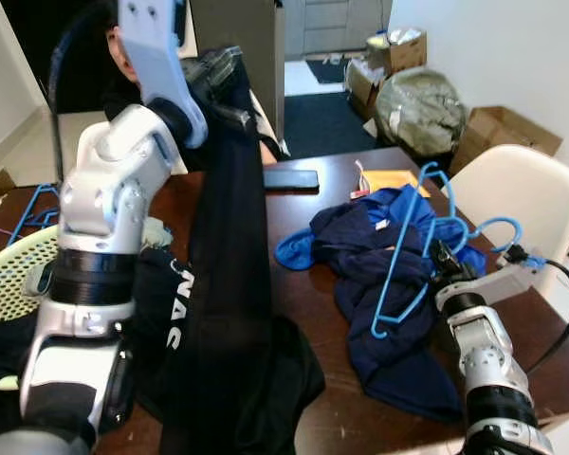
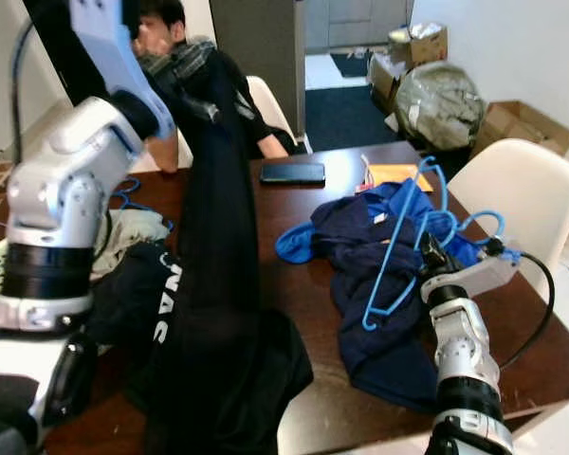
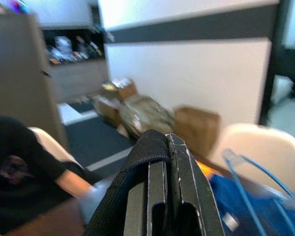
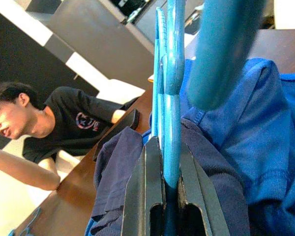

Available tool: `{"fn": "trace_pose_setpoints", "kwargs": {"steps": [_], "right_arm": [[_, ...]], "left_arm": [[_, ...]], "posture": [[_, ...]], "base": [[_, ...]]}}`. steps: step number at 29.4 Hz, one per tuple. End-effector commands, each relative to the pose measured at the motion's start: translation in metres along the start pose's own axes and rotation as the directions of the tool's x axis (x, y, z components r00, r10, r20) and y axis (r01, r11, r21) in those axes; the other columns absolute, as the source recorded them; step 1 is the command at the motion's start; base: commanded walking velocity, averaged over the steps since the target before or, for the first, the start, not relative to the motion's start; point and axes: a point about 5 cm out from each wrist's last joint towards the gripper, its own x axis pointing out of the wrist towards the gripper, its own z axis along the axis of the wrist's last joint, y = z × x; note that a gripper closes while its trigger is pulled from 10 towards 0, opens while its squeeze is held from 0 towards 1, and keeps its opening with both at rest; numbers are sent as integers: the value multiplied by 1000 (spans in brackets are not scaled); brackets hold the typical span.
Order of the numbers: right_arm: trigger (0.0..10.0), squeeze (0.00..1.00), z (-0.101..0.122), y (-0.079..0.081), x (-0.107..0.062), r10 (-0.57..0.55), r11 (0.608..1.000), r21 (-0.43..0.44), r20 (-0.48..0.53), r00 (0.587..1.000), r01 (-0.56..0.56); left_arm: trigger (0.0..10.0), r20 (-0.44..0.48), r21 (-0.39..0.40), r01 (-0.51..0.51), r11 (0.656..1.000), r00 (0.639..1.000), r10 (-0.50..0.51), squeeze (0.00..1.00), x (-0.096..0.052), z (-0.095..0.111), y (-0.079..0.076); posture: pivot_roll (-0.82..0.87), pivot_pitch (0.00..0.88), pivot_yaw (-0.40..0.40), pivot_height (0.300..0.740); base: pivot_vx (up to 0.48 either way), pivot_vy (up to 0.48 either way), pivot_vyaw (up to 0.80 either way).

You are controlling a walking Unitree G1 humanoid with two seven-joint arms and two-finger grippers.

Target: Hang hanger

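Blue hanger pinched in right pincer, left pincer gripping black garment aloft.

The dark wooden desk carries a heap of blue clothes with a blue hanger held above it. Beyond the heap lie a black phone and an orange envelope; black clothes lie beside it.
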Motion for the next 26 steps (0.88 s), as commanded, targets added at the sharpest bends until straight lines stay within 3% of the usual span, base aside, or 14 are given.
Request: {"fn": "trace_pose_setpoints", "kwargs": {"steps": [1, 4, 8, 10, 11, 12, 13, 14, 15, 16, 19, 26], "right_arm": [[10000, 0, -1, -3, -3, -13, 1000, 0, -7, 1000, 13], [10000, 0, -1, -4, -3, -15, 1000, 1, -6, 1000, 15], [10000, 0, -1, -4, -3, -16, 1000, 1, -6, 1000, 16], [10000, 0, -1, -4, -3, -16, 1000, 2, -6, 1000, 16], [10000, 0, -1, -4, -3, -16, 1000, 2, -9, 1000, 16], [10000, 0, -1, -4, -3, -16, 1000, 2, -9, 1000, 16], [10000, 0, -1, -4, -3, -15, 1000, 2, -11, 1000, 15], [10000, 0, -1, -4, -3, -15, 1000, 2, -11, 1000, 15], [10000, 0, -1, -4, -3, -15, 1000, 2, -14, 1000, 15], [10000, 0, -1, -4, -3, -15, 1000, 2, -14, 1000, 15], [10000, 0, -1, -4, -3, -14, 1000, 3, -18, 1000, 14], [10000, 0, -2, -4, -2, -14, 1000, 6, -20, 1000, 14]], "left_arm": [[10000, 1, -2, 22, 1000, 1000, -22, 0, 1, 1, -7], [10000, -56, -41, -4, 999, 998, 1, 0, -2, -15, -11], [10000, -83, -49, -14, 999, 997, 10, 0, -3, -20, -12], [10000, -123, -51, 0, 999, 992, -7, 0, -6, -28, -19], [10000, -174, -60, 66, 996, 982, -75, 0, -10, -38, -34], [10000, -174, -60, 66, 996, 982, -75, 0, -10, -38, -34], [10000, -228, -71, 167, 983, 957, -179, 0, -17, -48, -53], [10000, -228, -71, 167, 983, 957, -179, 0, -17, -48, -53], [10000, -270, -92, 261, 961, 922, -276, 0, -24, -57, -73], [10000, -270, -92, 261, 961, 922, -276, 0, -24, -57, -73], [10000, -352, -150, 390, 909, 838, -417, 0, -38, -76, -107], [10000, -448, -230, 404, 885, 763, -465, 0, -46, -101, -131]], "posture": [[-25, 0, 31, 740], [-28, 0, 34, 740], [-27, 0, 34, 740], [-22, 0, 32, 740], [-21, 0, 31, 740], [-21, 0, 31, 740], [-21, 0, 30, 740], [-21, 0, 30, 740], [-20, 0, 29, 740], [-20, 0, 29, 740], [-20, 0, 30, 740], [-23, 0, 35, 740]], "base": [[0, 0, 0], [0, 0, 0], [0, 0, 0], [0, 0, 0], [0, 0, 0], [0, 0, 0], [0, 0, 0], [0, 0, 0], [0, 0, 0], [0, 0, 0], [0, 0, 0], [0, 0, 0]]}}
